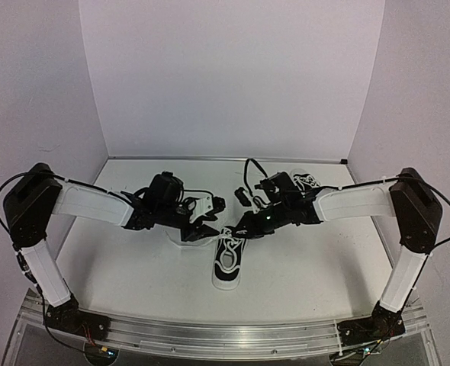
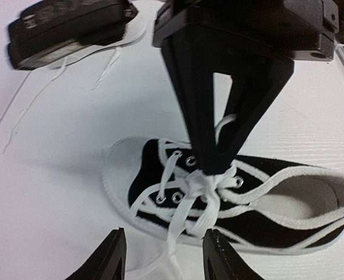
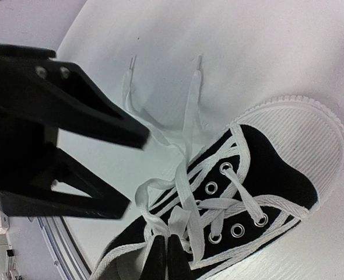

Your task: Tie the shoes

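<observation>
A white table (image 1: 133,267) carries the work, and both arms reach in over its middle from either side. The nearer small black canvas sneaker with white rubber sole and toe cap (image 1: 226,263) lies there between the two wrists, toe away from the arm bases, while the second sneaker of the pair (image 1: 307,181) sits well apart at the back right, behind the right arm. The left gripper (image 2: 165,239) hovers just beside the near sneaker with its fingers spread; one strand hangs down between them, not clamped. The right gripper (image 3: 167,242) has its fingers pressed together, pinching the long white laces (image 2: 189,219) where they cross above the upper eyelets. The loose lace ends (image 3: 190,99) trail flat on the table beside the sneaker. Judging by this, the first crossing is being held and no bow exists yet. The next move likely calls for the left fingers to close on the hanging strand and pull against the right's pinch, without dragging the light sneaker
</observation>
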Motion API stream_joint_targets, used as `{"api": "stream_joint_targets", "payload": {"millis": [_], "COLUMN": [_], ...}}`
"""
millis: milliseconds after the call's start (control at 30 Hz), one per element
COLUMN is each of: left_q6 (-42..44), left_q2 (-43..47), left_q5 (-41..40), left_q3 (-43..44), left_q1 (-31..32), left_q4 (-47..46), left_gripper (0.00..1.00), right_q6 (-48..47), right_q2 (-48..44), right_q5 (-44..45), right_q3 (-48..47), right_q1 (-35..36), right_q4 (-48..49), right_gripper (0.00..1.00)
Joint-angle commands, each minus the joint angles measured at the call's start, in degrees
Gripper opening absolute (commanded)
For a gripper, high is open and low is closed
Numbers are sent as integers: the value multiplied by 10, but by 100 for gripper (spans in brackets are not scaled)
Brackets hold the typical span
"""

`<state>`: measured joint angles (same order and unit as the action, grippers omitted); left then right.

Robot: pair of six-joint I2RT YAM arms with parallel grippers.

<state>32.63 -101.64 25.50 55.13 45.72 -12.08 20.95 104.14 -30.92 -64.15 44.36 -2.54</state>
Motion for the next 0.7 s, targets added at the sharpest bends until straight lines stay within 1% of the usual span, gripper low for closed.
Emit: {"api": "stream_joint_targets", "payload": {"millis": [0, 100, 233, 333, 533, 667], "left_q6": [20, 20, 13, 15, 18, 24], "left_q2": [70, 67, 43, 14, -35, -67], "left_q5": [-87, -127, -128, -126, -110, -101], "left_q3": [22, 24, 39, 57, 84, 109], "left_q1": [-13, -17, -27, -29, -45, -54], "left_q4": [124, 198, 261, 289, 310, 343], "left_gripper": [47, 47, 48, 48, 48, 48], "right_q6": [-5, -5, -2, 1, 7, 11], "right_q2": [-1, 2, 6, 7, 2, -1], "right_q5": [13, 14, 13, 13, 17, 20], "right_q3": [-27, -32, -39, -42, -40, -38], "right_q1": [2, 2, 2, 2, 2, 1], "right_q4": [-3, -4, -4, -4, -4, -4], "right_gripper": [0, 0, 0, 0, 0, 0]}}
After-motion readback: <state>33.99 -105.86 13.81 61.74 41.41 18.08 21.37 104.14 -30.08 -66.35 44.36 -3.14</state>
